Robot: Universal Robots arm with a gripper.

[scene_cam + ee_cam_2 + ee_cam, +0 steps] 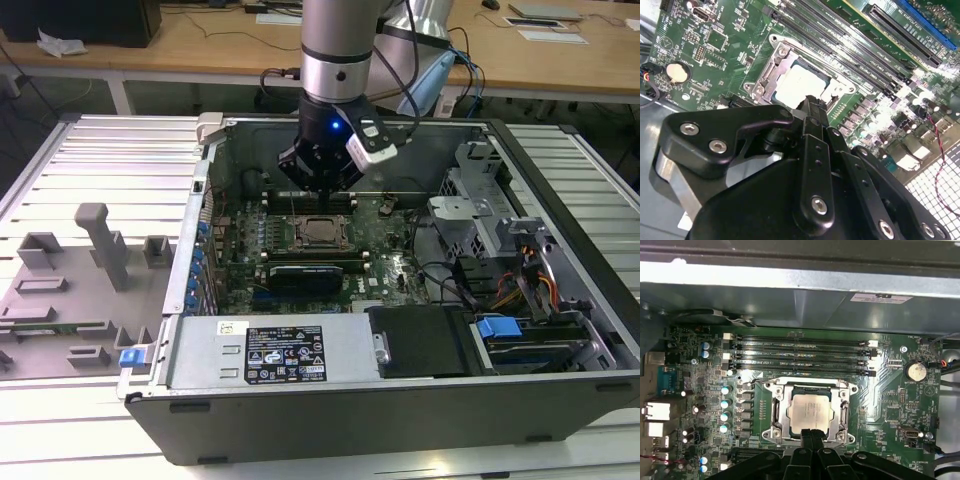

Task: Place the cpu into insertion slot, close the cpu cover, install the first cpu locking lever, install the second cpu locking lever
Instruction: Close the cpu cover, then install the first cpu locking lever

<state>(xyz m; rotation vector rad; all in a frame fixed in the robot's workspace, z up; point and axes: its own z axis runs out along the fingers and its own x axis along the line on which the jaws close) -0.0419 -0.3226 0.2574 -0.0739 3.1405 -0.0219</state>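
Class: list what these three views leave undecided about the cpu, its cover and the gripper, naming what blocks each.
- First wrist view: the gripper covers one edge of the cpu and of the cpu cover.
- Second wrist view: the gripper's body hides whether its tip touches the cpu cover.
- Exterior view: the cpu cover is too small to tell whether it is latched down.
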